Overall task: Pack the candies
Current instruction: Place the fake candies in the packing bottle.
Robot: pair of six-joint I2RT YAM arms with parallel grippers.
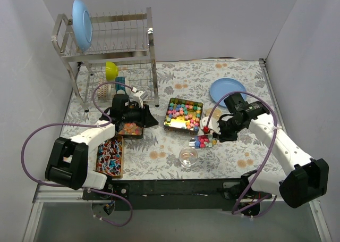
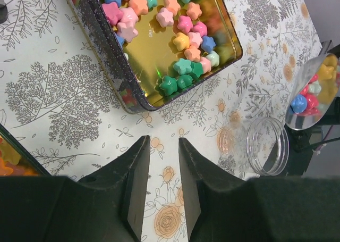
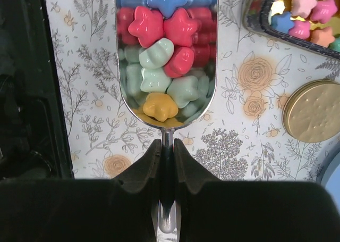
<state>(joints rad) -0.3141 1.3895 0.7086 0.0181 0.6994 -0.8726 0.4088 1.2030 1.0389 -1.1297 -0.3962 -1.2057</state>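
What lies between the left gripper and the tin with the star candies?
Only bare tablecloth separates left gripper and candies, as the left wrist view shows.

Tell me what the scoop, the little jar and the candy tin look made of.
Scoop: polished metal, mirror-bright handle and rim. Jar: clear plastic or glass, the tablecloth shows through. Tin: probably thin metal, glossy gold inside reflecting the candies, dark outside.

A two-tier wire dish rack (image 1: 106, 45) stands at the far left of the bench (image 1: 159, 151), which is covered in a cloth printed with grey leaves and orange flowers. A blue plate (image 1: 82, 24) stands upright on the top tier, with a yellow bowl (image 1: 110, 70) on the lower tier. Another blue plate (image 1: 227, 89) lies flat at the far right, and a round gold lid (image 3: 312, 110) lies near it.
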